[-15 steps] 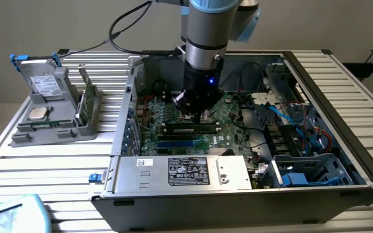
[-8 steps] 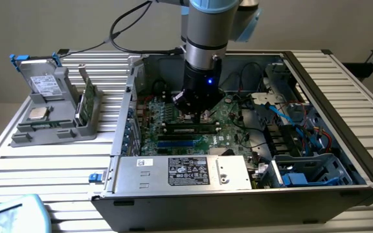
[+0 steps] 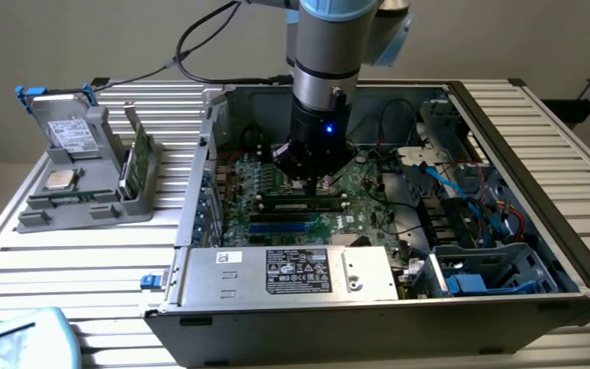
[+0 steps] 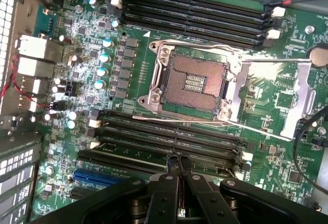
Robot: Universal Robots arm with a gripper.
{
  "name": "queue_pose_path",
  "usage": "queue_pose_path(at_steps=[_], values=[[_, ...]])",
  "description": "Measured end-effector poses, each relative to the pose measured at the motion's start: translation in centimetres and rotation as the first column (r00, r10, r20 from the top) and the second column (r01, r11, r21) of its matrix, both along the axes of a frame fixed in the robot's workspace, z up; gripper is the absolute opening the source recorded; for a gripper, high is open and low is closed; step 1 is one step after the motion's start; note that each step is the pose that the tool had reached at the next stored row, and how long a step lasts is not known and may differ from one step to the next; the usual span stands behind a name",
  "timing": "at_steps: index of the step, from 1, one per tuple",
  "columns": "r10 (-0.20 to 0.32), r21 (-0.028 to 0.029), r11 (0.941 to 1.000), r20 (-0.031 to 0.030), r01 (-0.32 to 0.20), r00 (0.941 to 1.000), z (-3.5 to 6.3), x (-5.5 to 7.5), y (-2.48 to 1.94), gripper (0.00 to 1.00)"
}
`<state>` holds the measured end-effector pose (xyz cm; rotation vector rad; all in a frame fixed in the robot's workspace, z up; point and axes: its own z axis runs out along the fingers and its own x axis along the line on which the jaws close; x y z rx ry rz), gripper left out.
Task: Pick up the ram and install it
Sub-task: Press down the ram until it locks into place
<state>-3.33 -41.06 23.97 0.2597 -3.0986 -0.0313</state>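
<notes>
The ram (image 3: 297, 205) is a long dark stick with a small white label. It stands in a black slot on the green motherboard (image 3: 372, 192) inside the open computer case. In the wrist view the ram (image 4: 123, 158) shows as a thin green strip in the slot closest to the fingers. My gripper (image 3: 313, 184) points straight down over the stick. Its two black fingers are pressed together, shut with nothing between them. The gripper's tips (image 4: 176, 158) sit at the stick's top edge, near its middle.
An open CPU socket (image 4: 192, 83) lies beyond several empty black slots (image 4: 195, 8). A grey power supply (image 3: 285, 273) fills the case's front, and cables and a drive cage (image 3: 479, 269) crowd the exterior view's right. A grey holder (image 3: 85, 181) with a green card stands outside the case.
</notes>
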Motion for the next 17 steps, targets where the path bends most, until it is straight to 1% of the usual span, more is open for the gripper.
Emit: queue_pose_path(at_steps=[5,10,17], values=[[-0.060,-0.0002,0.9982,0.0000,0.060,0.9982,0.00,0.00,0.00,0.11],[-0.115,-0.0004,0.9933,0.0000,0.115,0.9933,0.00,-0.01,-0.01,0.11],[-0.116,-0.0003,0.9932,0.0001,0.116,0.9932,0.00,-0.01,-0.04,0.11]])
